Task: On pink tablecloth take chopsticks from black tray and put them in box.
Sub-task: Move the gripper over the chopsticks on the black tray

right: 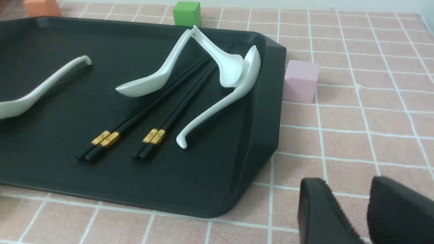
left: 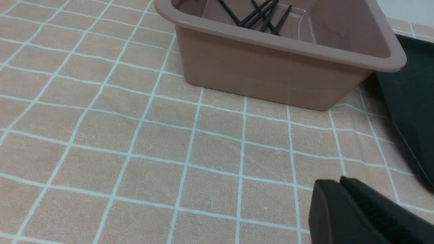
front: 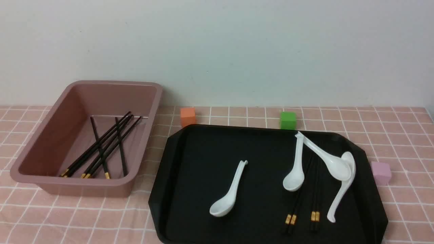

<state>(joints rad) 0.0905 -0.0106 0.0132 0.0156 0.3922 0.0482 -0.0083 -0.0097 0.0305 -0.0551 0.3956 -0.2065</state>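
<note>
The black tray (front: pixel 203 152) lies on the pink tablecloth (front: pixel 67 217) at the right. Two pairs of black chopsticks (front: pixel 305 203) with gold bands lie on its right part, their thin ends under white spoons; they also show in the right wrist view (right: pixel 162 98). The pinkish-brown box (front: pixel 84 186) stands at the left with several chopsticks (front: pixel 101 149) inside. My left gripper (left: pixel 339 181) is shut and empty above the cloth, near the box (left: pixel 264 74). My right gripper (right: pixel 349 184) is open and empty above the cloth, beside the tray's (right: pixel 203 169) corner. Neither gripper shows in the front view.
Several white ceramic spoons (front: pixel 227 193) lie on the tray, some across the chopsticks (right: pixel 234 67). An orange cube (front: pixel 188 116) and a green cube (front: pixel 288 120) stand behind the tray. A pale pink cube (front: pixel 380 172) stands at its right edge. A wall is behind.
</note>
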